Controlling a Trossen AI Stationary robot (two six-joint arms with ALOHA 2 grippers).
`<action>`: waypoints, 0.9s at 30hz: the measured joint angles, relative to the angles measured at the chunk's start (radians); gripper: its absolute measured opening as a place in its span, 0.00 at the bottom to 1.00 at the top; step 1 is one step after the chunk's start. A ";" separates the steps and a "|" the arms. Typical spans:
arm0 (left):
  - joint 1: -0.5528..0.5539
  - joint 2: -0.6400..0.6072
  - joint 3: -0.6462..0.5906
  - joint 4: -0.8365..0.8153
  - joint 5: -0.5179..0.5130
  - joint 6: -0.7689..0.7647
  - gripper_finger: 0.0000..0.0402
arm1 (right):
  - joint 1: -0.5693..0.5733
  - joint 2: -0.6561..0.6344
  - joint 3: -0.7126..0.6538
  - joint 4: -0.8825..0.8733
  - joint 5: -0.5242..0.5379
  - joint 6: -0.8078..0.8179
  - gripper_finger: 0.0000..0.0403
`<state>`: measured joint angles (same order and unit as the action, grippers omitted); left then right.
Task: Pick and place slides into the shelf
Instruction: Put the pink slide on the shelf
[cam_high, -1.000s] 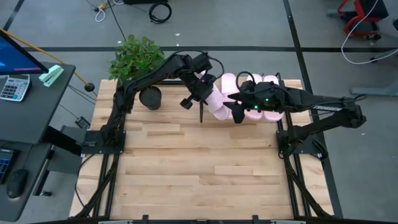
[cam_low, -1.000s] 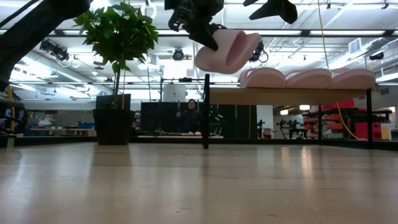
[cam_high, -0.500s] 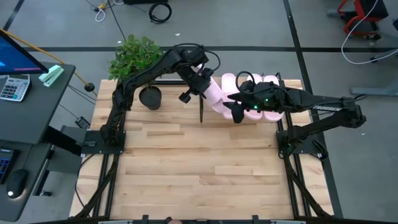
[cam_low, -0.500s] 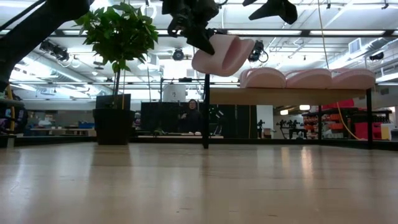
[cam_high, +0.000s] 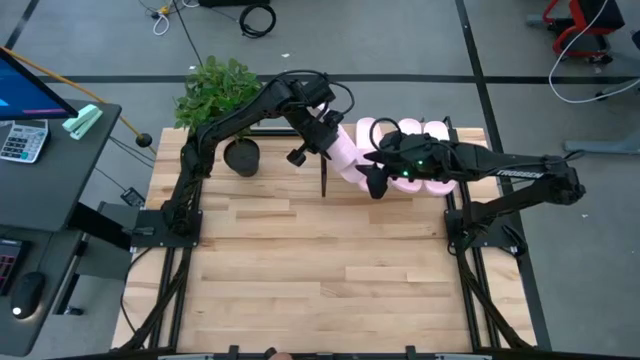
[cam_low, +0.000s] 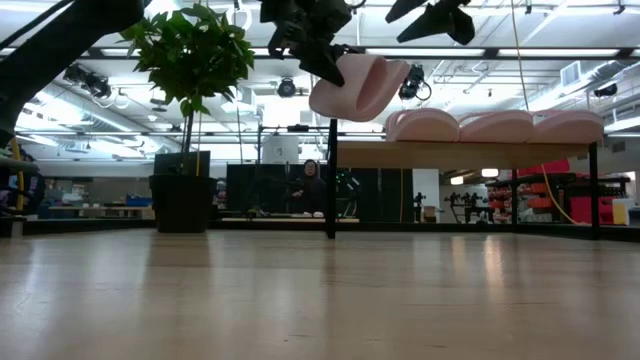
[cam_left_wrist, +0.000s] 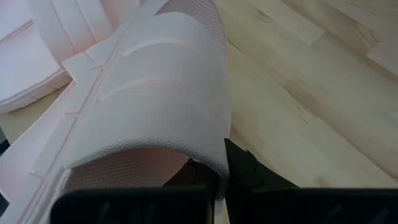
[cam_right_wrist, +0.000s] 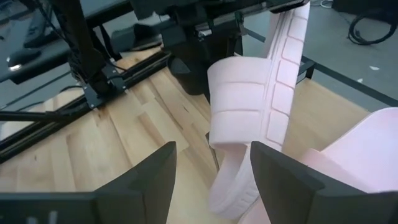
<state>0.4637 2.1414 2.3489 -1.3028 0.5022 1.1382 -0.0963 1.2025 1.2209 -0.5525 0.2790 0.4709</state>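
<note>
My left gripper (cam_high: 318, 138) is shut on one pale pink slide (cam_high: 347, 158), which is held in the air above the shelf's left end (cam_low: 340, 155). Three more slides (cam_low: 495, 125) lie side by side, soles down, on the shelf's light wood top (cam_low: 470, 155). My right gripper (cam_high: 374, 182) is open and hovers at the held slide's near end. In the right wrist view its fingers (cam_right_wrist: 149, 180) stand to either side of that slide (cam_right_wrist: 249, 106), and no touch shows. My left gripper holds the slide by its wide strap band (cam_left_wrist: 205, 155), at the band's edge. One finger (cam_left_wrist: 245, 174) shows outside the band and the other sits under it. The slide (cam_low: 360, 85) is lifted clear of the shelf and tilted.
A potted plant (cam_high: 220, 95) stands at the table's far left corner, left of the shelf. The shelf's black leg (cam_low: 331, 180) rises from the table below the held slide. The wooden tabletop (cam_high: 320, 260) stretches out on the near side. A person (cam_low: 308, 185) sits in the room behind.
My left gripper has carried the slide a little toward the table's far edge, then held still. My right gripper has edged a little to the left, toward the held slide.
</note>
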 joint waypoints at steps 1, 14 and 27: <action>0.000 0.000 0.000 -0.002 0.000 0.000 0.03 | 0.000 0.006 0.000 0.000 0.000 0.000 0.53; -0.003 0.005 0.000 -0.012 0.001 -0.006 0.03 | 0.000 0.008 0.000 -0.020 0.002 -0.015 0.53; -0.090 0.005 0.000 -0.007 -0.057 -0.059 0.03 | -0.028 -0.048 0.000 -0.146 0.011 0.061 0.53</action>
<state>0.3740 2.1468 2.3489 -1.3094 0.4457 1.0789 -0.1242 1.1542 1.2209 -0.6983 0.2898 0.5316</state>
